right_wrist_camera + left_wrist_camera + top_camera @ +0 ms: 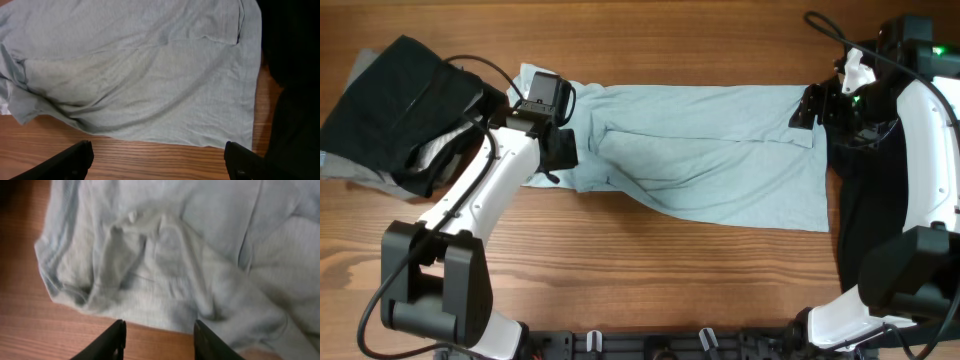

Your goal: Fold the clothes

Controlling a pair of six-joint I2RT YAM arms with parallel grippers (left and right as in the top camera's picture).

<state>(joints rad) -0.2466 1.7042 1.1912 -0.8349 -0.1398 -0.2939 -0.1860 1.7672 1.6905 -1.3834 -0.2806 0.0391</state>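
Worktop (650, 270): brown wood plank, grain running left to right, bare along the near side. A dark mounting rail (650, 345) runs along the near edge between the two arm bases.

Pale blue T-shirt (720, 150): spread lengthwise across the middle of the worktop, partly folded over itself, with long creases. Its left end is bunched and its right end lies flatter.

Left arm (480, 200): reaches in from the near left, with a black cable (485, 65) looped over it. The left jaws sit over the shirt's bunched left end. In the wrist view their fingers (117, 340) stand apart, released, nothing between them. Past the tips are the shirt's edge and a strip of bare wood, with crumpled folds just beyond.

Right arm (930, 150): comes up the right side. The right jaws are at the shirt's far right corner. In the wrist view the fingers (75, 157) are spread wide, released and gripping nothing. The shirt's flat panel lies ahead of them, its straight edge on the wood between the tips.

Black garment (865, 220): lies on the worktop along the shirt's right edge, under the right arm; whether the two touch cannot be told.

Far left: black garments (400, 100) are heaped in a loose pile on a grey garment (345, 165), which shows at the pile's edges. The pile lies beside the left arm, apart from the shirt.
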